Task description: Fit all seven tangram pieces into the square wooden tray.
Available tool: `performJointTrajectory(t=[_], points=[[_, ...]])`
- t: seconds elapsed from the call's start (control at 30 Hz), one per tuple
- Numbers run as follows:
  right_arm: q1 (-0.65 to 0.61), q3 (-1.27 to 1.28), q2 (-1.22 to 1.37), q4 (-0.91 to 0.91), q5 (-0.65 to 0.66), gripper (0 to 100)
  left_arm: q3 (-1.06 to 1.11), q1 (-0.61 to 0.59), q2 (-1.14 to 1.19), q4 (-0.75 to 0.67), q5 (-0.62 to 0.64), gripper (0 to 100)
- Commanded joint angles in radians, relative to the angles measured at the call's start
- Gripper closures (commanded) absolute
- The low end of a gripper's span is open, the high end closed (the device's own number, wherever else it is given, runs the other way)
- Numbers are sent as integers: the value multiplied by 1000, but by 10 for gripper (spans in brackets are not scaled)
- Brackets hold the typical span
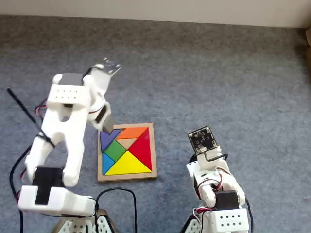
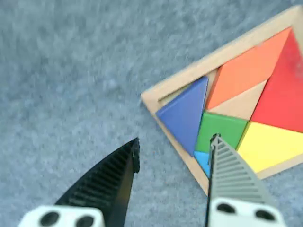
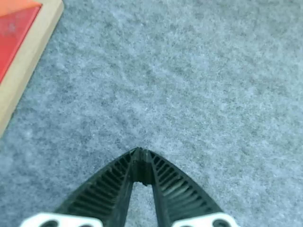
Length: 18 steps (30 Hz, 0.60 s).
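The square wooden tray (image 1: 153,145) lies on the grey carpet between the two arms. It holds an orange parallelogram (image 1: 133,132), a red triangle (image 1: 142,148), a yellow triangle (image 1: 127,165), a green square (image 1: 115,150), a small light-blue triangle (image 1: 107,162) and a blue triangle (image 2: 187,116). A tan triangular patch (image 2: 239,105) sits in the middle; I cannot tell whether it is a piece or bare wood. My left gripper (image 2: 175,140) hangs open over the tray's corner by the blue triangle, holding nothing. My right gripper (image 3: 141,152) is shut and empty above the carpet beside the tray (image 3: 28,56).
Grey carpet (image 1: 218,73) spreads all around the tray. The right arm (image 1: 214,189) stands folded near the front edge, to the right of the tray. A black cable (image 1: 116,191) loops in front of the tray by the left arm's base.
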Motion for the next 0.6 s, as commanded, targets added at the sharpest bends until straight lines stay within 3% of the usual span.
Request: performJointTrajectory(t=[0.0, 0.13, 0.3, 0.57], points=[[12, 110, -19, 7, 12, 989, 107, -67, -68, -86, -40, 758], [12, 110, -19, 7, 12, 989, 211, -119, -54, -252, -43, 758], [12, 110, -19, 4, 12, 989, 248, -91, 67, -365, -37, 759], [12, 110, -19, 2, 12, 989, 120, 22, 236, -338, 34, 825]])
